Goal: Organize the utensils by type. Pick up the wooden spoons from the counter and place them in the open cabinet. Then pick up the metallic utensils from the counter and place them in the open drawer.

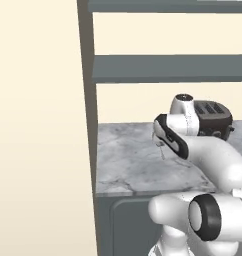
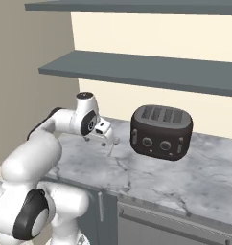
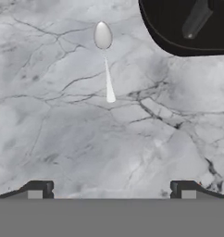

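1. Left base view: arm bent forward over the counter point(image 1: 128, 160), wrist turned down.
2. Right base view: gripper point(image 2: 107, 139) hangs above the marble, toaster point(image 2: 161, 131) to its right.
3. Hand view: jaws spread wide, empty; metal spoon point(image 3: 105, 58) lies ahead on the counter, between the fingertips' lines.

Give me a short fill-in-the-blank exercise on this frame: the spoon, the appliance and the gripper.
1. The small metal spoon lies flat on the ___ counter.
2. The dark appliance beside the spoon is a ___.
3. The gripper hovers above the counter with its jaws ___.
4. In the hand view the spoon's bowl lies ___ from the fingertips than its handle tip.

Missing words: marble; toaster; open; farther
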Controlling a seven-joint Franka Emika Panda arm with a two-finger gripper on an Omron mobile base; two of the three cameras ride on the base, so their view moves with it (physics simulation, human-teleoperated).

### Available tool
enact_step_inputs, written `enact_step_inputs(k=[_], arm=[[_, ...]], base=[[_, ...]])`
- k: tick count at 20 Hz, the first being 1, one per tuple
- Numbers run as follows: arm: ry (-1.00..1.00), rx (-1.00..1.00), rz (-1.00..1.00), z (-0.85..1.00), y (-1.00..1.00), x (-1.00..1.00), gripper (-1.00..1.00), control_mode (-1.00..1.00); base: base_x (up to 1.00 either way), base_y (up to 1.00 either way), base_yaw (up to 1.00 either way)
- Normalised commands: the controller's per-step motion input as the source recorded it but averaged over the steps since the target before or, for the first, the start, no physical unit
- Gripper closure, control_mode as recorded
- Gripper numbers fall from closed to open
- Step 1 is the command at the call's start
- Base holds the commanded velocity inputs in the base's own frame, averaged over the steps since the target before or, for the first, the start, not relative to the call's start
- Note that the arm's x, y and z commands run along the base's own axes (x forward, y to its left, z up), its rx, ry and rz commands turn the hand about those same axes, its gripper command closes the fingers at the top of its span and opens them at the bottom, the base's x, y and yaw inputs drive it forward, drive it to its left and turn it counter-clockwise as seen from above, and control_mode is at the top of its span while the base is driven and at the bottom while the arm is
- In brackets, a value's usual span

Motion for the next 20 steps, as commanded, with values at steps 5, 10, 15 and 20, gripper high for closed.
enact_step_inputs(k=[5, 10, 15, 20], arm=[[0.06, 0.00, 0.00, -0.46, -0.01, 0.62, -1.00, -1.00], [0.11, 0.00, 0.00, -0.43, -0.11, 0.57, -1.00, -1.00], [0.04, 0.00, -0.01, -0.26, -0.23, 0.50, -1.00, -1.00], [0.00, 0.04, -0.05, -0.37, -0.10, 0.45, -1.00, -1.00]], base=[[0.00, 0.00, 0.00], [0.00, 0.00, 0.00], [0.00, 0.00, 0.00], [0.00, 0.00, 0.00]])
